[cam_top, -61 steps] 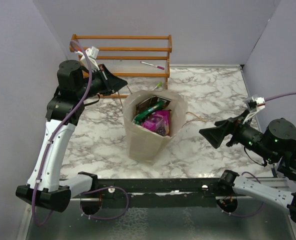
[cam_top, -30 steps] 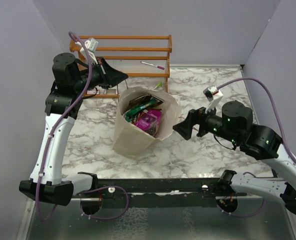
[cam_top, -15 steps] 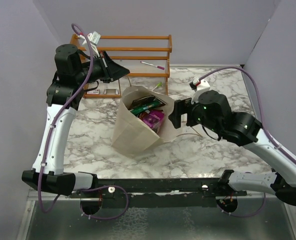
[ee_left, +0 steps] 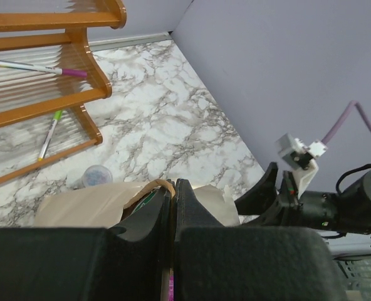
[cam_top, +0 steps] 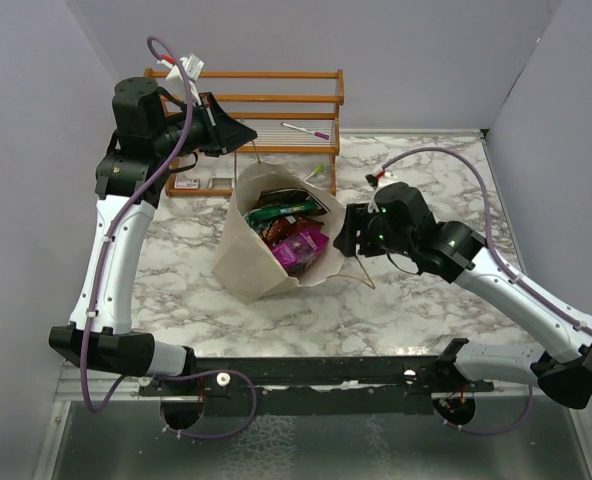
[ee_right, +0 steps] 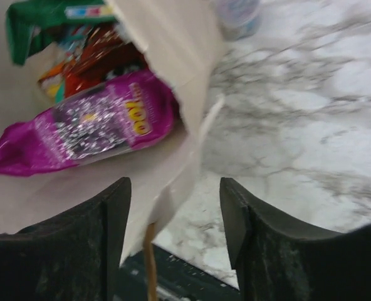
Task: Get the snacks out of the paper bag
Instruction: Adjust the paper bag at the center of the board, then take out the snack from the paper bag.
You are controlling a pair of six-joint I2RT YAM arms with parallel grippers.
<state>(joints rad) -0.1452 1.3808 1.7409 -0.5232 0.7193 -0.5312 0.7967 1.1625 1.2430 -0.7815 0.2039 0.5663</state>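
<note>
paper bag (cam_top: 246, 270): was matt cream paper, softly creased.
snacks (ee_right: 91, 125): were glossy, crinkled foil.
counter (cam_top: 426, 170): was smooth, marble-patterned, slightly shiny.
rack (cam_top: 276, 74): was orange-brown wood with a satin finish.
cup (ee_left: 94, 175): looked clear plastic.

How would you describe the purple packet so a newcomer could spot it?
Find the central cream paper bag. The purple packet lies at its open mouth. Only it is magenta with yellow lettering, unlike the green packet and red packet.
</note>
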